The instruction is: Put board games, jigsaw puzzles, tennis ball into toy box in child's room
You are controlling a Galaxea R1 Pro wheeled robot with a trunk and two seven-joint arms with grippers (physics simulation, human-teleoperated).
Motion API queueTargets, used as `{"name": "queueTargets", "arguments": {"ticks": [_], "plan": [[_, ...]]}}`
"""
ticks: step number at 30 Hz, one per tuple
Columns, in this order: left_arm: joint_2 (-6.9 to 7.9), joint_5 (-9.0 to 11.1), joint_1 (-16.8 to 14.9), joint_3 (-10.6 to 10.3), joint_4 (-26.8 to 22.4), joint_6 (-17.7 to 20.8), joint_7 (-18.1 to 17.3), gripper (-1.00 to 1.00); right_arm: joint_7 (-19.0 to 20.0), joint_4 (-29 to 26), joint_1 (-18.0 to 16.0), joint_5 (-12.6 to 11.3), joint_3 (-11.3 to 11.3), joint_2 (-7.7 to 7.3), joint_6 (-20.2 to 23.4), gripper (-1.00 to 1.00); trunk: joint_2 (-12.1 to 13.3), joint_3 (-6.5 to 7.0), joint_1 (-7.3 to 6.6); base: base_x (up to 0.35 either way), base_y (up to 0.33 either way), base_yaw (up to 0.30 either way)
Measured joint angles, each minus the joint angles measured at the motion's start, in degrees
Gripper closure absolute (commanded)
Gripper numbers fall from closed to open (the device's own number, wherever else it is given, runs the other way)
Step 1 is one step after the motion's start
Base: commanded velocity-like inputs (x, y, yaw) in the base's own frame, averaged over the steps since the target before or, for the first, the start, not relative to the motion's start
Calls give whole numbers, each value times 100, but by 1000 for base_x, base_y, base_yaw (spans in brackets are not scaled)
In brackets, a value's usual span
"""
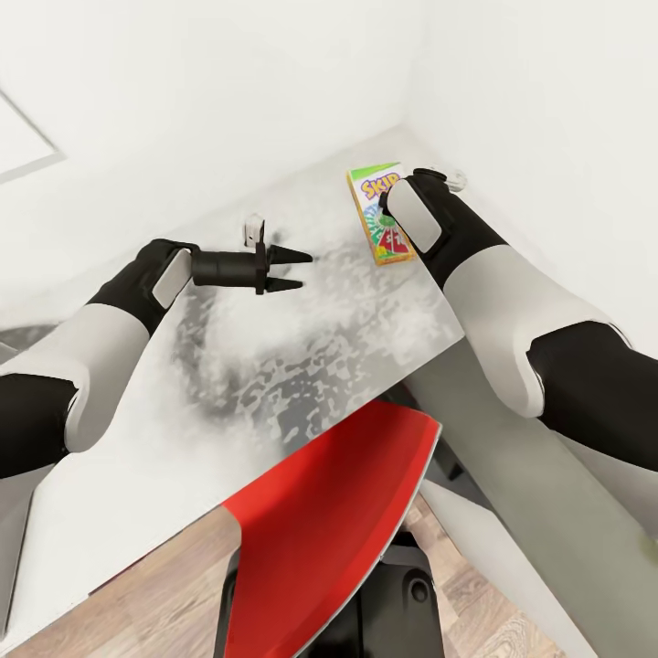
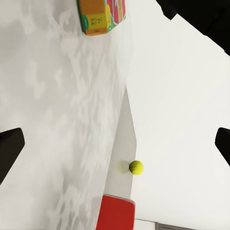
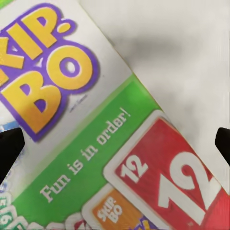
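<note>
The orange-green "Skip-Bo" board game [image 1: 376, 203] lies flat on the white table [image 1: 274, 384] near the far corner by the walls. My right arm reaches over it, and the wrist covers part of the box. In the right wrist view the board game [image 3: 96, 120] is very close, between the dark fingertips [image 3: 9, 153] of my open right gripper [image 3: 115, 148]. My left gripper [image 1: 294, 271] hovers open and empty over the middle of the table, pointing toward the box. The left wrist view has the board game [image 2: 100, 17] far ahead and the tennis ball [image 2: 136, 167] on a grey surface.
A red chair [image 1: 338, 512] stands tucked at the table's near edge, just below my arms. White walls close the corner behind the table. Wooden floor [image 1: 137, 612] lies at the front. The red chair [image 2: 115, 213] also appears near the ball in the left wrist view.
</note>
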Motion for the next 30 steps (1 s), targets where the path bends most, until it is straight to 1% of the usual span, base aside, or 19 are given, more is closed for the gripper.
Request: {"name": "queueTargets", "arguments": {"ticks": [9,14,23,30], "plan": [[-1,-1,0,0,0,0,0,-100,19,1,0,-7,-2,0,7,-100,0,0,0,115,0,0],[0,-1,0,0,0,0,0,-100,119,3,0,-4,-8,0,16,-100,0,0,1,90,0,0],[-1,-1,0,0,0,0,0,-100,169,10,0,-9,-11,0,19,-100,0,0,0,117,0,0],[0,0,0,0,0,0,0,-100,176,29,0,-14,-17,0,32,-100,0,0,1,32,0,0]]}}
